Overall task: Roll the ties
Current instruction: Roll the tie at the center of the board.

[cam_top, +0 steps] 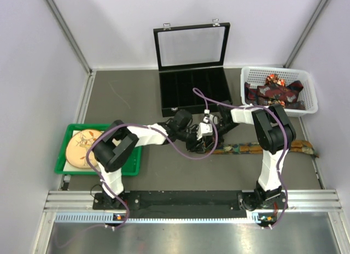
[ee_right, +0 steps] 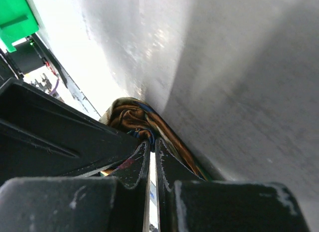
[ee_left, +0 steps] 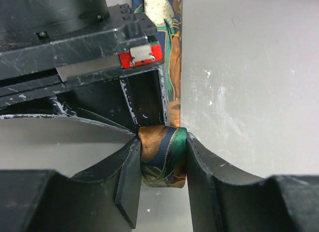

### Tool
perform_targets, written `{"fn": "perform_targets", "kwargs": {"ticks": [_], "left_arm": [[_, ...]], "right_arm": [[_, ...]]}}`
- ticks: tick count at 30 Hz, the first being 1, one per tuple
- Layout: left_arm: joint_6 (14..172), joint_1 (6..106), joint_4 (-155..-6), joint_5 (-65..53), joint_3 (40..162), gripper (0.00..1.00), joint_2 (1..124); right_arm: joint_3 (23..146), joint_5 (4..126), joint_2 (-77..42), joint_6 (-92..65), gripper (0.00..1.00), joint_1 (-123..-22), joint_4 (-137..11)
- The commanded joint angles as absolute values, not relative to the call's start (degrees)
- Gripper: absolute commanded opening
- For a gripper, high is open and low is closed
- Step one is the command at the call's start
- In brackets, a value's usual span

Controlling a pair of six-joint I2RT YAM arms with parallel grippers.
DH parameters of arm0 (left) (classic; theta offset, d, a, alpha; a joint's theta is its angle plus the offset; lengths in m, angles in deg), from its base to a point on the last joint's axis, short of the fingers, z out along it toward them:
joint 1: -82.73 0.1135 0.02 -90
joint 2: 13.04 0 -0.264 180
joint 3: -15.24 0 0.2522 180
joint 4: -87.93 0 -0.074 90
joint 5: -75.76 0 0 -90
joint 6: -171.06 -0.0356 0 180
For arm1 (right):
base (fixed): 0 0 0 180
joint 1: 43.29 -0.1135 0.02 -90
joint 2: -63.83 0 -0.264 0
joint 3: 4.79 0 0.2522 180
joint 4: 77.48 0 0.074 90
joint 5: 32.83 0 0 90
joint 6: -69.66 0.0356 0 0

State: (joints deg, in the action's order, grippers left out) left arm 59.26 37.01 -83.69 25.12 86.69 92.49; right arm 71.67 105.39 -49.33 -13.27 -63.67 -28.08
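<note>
1. Top external view: the table (cam_top: 142, 177) is carrying one tie (cam_top: 246, 149), lying stretched out beneath my right arm.
2. Its rolled end (ee_left: 164, 167) is sitting between my two grippers.
3. My left gripper (ee_left: 163, 154) is squeezing that roll from both sides.
4. My right gripper (ee_right: 152, 144) is pinching, fully closed, on the tie's fabric at the roll.

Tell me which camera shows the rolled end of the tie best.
The left wrist view: the rolled end sits in the middle, sharp, pressed between the left gripper's fingers. The right wrist view shows only blurred folds by the right gripper. From above, the arms hide it; only the flat tie shows.
</note>
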Motion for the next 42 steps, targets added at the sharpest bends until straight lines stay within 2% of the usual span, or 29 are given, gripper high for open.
{"fn": "perform_targets", "kwargs": {"ticks": [1,7,15,19,23,24,30,42], "left_arm": [[60.0,34.7,-83.6,24.7,91.2,0.43,96.2],[55.7,33.9,-73.4,17.4,93.0,0.43,99.8],[51.6,32.5,-67.2,8.9,92.5,0.43,101.2],[50.5,32.5,-62.8,5.9,93.3,0.38,101.8],[49.7,32.4,-60.5,5.6,93.6,0.34,101.8],[49.9,32.4,-60.4,5.8,93.8,0.33,101.9],[49.4,32.3,-58.9,5.7,95.0,0.32,102.8],[49.3,32.3,-57.7,6.2,96.3,0.33,103.6]], "right_arm": [[70.7,93.0,-52.4,-16.7,0.00,-64.0,-29.2],[70.5,95.0,-51.8,-16.8,0.00,-63.9,-29.2],[69.8,98.6,-49.9,-16.2,0.00,-63.9,-30.8],[71.0,100.5,-47.8,-16.9,0.00,-62.9,-27.7],[71.5,104.4,-44.0,-17.6,0.12,-58.2,-24.3],[71.5,105.8,-43.3,-18.1,0.18,-57.7,-23.7],[69.5,112.5,-39.8,-16.8,0.29,-56.4,-24.9],[68.3,115.4,-44.9,-12.5,0.30,-60.5,-33.9]]}}
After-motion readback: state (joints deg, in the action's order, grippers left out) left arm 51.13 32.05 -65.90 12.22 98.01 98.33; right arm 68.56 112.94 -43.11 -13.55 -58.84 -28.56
